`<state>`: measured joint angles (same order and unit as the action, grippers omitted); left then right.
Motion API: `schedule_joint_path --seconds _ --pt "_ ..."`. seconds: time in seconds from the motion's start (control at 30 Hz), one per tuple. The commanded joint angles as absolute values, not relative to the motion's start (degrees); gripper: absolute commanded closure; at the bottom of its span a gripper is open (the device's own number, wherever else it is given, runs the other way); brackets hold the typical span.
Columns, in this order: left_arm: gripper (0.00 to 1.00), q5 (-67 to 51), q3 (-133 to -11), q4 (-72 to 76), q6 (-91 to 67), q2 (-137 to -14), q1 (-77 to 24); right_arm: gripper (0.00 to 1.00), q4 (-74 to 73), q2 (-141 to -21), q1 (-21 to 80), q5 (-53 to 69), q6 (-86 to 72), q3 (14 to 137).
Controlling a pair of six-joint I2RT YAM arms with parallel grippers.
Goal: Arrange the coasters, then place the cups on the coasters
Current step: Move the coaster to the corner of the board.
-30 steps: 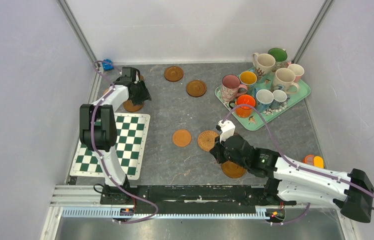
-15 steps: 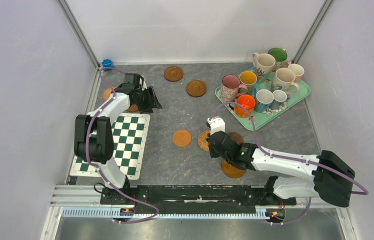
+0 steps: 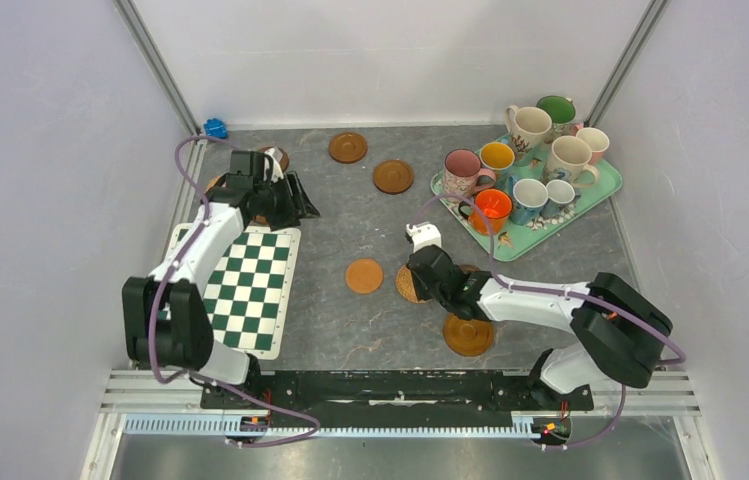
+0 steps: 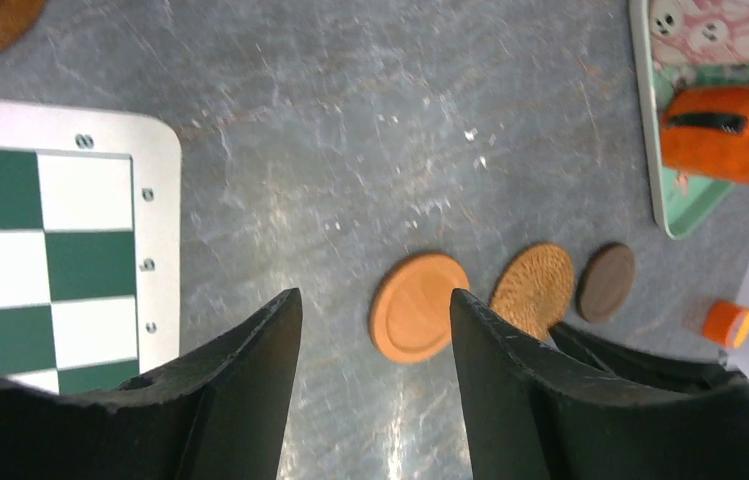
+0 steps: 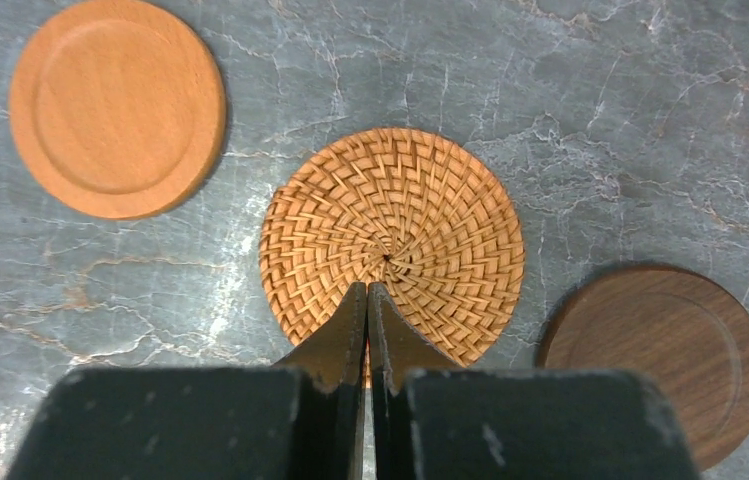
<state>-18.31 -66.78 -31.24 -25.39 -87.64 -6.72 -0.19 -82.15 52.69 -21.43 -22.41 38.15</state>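
Rattan coaster [image 5: 391,244]: judged light, stiff; best pinched at rim nearest fingertips.
Right gripper [image 5: 367,295]: closed, tips over it.
Left gripper [image 4: 375,297]: spread, empty.

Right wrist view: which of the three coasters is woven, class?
The middle one, the rattan coaster, shows a spiral weave; the orange wooden coaster and dark wooden coaster beside it are smooth rimmed discs.

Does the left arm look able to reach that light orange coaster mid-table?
Probably yes. The left gripper is open and faces the light orange coaster across bare table; only the right gripper, shut over the woven coaster beside it, crowds it.
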Motion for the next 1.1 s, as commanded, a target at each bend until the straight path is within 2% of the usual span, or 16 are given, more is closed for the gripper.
schedule_joint_path --seconds 0.0,0.43,1.07 --pt "0.36 -22.9 -61.6 -32.3 -23.4 -79.2 -6.5 1.0 2.5 -84.5 52.3 -20.5 -20.3 39.8" --pt "0.33 -26.3 -47.3 -32.0 -21.8 -63.8 -6.9 1.0 -4.3 -84.6 53.3 -9.5 -20.4 35.2" --pt "0.3 -23.2 -46.8 -32.8 -21.7 -58.9 -9.1 1.0 -10.0 -77.9 61.8 -6.3 -27.2 26.5"
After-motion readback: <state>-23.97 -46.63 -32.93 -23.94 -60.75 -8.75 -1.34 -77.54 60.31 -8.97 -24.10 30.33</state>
